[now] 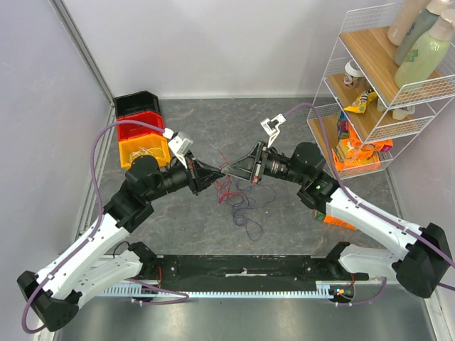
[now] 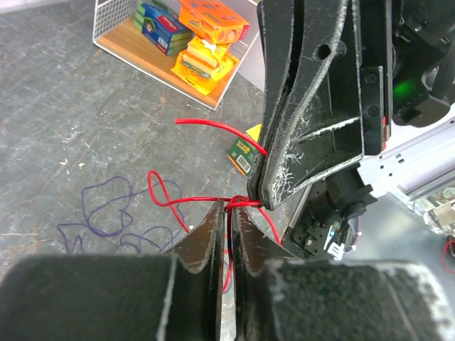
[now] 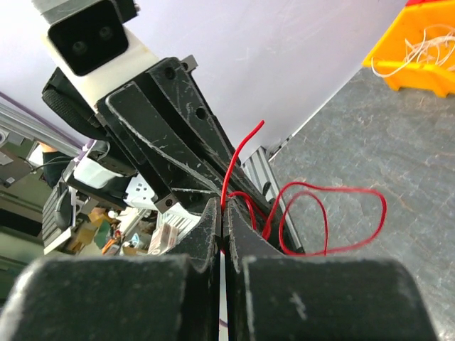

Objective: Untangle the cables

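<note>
Grippers meet tip to tip above mid-table. Your left gripper (image 2: pixel 227 212) is clamped on the red cable (image 2: pixel 199 201), and your right gripper (image 3: pixel 222 210) pinches it too. The purple cable (image 1: pixel 246 214) lies loose on the table (image 1: pixel 213 121) just beside them.

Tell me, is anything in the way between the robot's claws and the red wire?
Nothing visible is. The left gripper and the right gripper are both shut on the red wire, pinching it tip to tip.
</note>
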Tool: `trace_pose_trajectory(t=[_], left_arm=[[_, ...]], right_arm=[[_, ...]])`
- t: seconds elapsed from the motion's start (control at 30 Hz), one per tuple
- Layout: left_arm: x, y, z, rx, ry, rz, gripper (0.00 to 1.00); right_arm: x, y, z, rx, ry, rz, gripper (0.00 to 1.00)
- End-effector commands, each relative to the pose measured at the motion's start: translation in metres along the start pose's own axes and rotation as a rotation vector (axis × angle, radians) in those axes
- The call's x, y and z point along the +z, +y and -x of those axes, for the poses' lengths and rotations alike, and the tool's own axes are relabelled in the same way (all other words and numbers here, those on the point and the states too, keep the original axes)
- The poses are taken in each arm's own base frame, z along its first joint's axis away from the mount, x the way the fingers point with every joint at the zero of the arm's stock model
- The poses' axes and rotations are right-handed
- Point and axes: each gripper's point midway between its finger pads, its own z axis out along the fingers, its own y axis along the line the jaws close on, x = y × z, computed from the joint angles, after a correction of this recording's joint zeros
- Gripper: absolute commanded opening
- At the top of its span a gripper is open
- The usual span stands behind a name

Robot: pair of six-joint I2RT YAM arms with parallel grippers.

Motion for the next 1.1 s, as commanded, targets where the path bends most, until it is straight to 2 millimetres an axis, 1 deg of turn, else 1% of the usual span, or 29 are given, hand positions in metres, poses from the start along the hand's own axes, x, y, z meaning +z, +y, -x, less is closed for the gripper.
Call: trace_pose_trajectory(t=[0.0,0.13,0.2,0.33,0.4,0.47,0.5,0.63,0.73,0.87,0.93,1.0,1.07], left_arm=[[-0.013,-0.007,0.014,0.128,-0.080,-0.022,0.09],[-0.022,0.000,0.017,0.193,-0.119,0.019,0.08],[-0.026,0.001,0.019,0.223,-0.141,0.030,0.10],[-0.033,0.000,0.018,0.258,-0.152,0.030,0.22],[-0.035,0.000,0.016,0.261,-0.153,0.030,0.33],[-0.035,0.000,0.016,0.244,-0.166,0.029,0.39],[-0.033,-0.002,0.019,0.234,-0.183,0.021,0.42],[-0.025,-0.007,0.018,0.193,-0.187,-0.027,0.49],[-0.018,-0.009,0.017,0.174,-0.190,-0.055,0.50],[-0.015,-0.010,0.009,0.174,-0.161,-0.078,0.49],[-0.020,-0.009,0.009,0.175,-0.173,-0.063,0.47],[-0.030,-0.008,0.016,0.175,-0.225,-0.029,0.46],[-0.043,-0.003,0.024,0.175,-0.282,0.026,0.50]], right_arm=[[0.006,-0.003,-0.007,0.060,0.077,-0.042,0.00],[0.010,-0.016,-0.021,0.115,0.181,-0.107,0.00],[0.011,-0.018,-0.026,0.122,0.216,-0.117,0.00],[0.013,-0.022,-0.024,0.131,0.206,-0.132,0.00],[0.014,-0.020,-0.024,0.139,0.210,-0.125,0.00],[0.016,-0.016,-0.022,0.139,0.212,-0.101,0.00],[0.017,-0.014,-0.021,0.141,0.208,-0.085,0.00],[0.021,-0.007,-0.021,0.158,0.213,-0.034,0.00],[0.021,-0.004,-0.020,0.169,0.205,-0.013,0.00],[0.019,0.001,-0.016,0.172,0.174,-0.001,0.00],[0.017,0.000,-0.014,0.161,0.162,-0.014,0.00],[0.014,-0.003,-0.010,0.138,0.148,-0.044,0.00],[0.013,-0.006,-0.007,0.111,0.142,-0.068,0.00]])
